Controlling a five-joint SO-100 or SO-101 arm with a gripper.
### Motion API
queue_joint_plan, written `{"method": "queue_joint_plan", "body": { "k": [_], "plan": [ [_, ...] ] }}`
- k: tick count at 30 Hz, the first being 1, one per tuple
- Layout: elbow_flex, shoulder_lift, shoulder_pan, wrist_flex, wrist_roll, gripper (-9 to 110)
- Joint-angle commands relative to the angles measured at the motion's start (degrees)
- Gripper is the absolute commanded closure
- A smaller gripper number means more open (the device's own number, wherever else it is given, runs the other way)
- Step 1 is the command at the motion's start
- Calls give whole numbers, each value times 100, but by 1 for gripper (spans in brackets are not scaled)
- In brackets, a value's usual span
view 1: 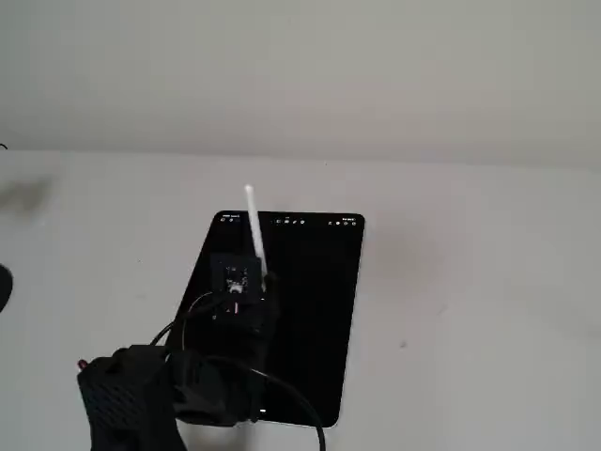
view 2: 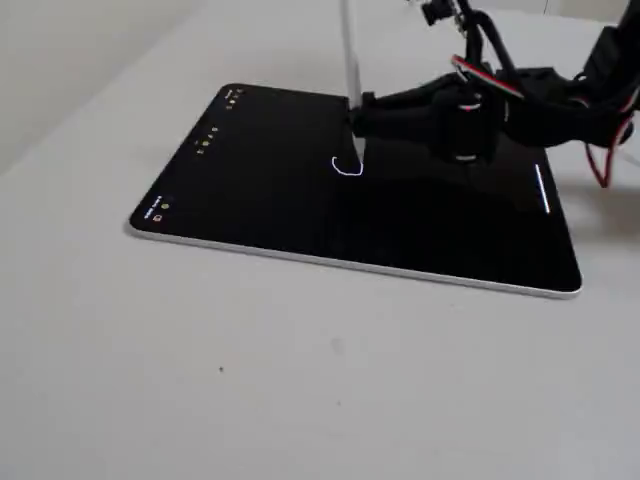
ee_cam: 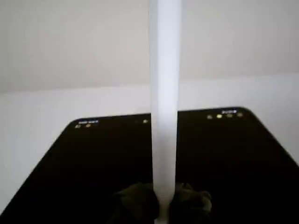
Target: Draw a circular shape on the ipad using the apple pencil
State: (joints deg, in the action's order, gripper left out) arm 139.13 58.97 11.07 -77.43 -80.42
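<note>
Here the apple pencil [view 2: 350,60] is pinched upright by the gripper [view 2: 358,112], its tip on the ipad [view 2: 250,190], which lies mid-table. Only a short arc of the circular shape [view 2: 346,169] is drawn. Contact should be kept light and steady until the curve is closed.
</note>
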Motion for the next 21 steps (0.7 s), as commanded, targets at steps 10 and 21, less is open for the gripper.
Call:
{"method": "queue_joint_plan", "body": {
  "k": [10, 21],
  "plan": [
    [-967, -694, -123, -272, -185, 101],
    [-1063, -756, 149, -272, -202, 101]
  ]
}}
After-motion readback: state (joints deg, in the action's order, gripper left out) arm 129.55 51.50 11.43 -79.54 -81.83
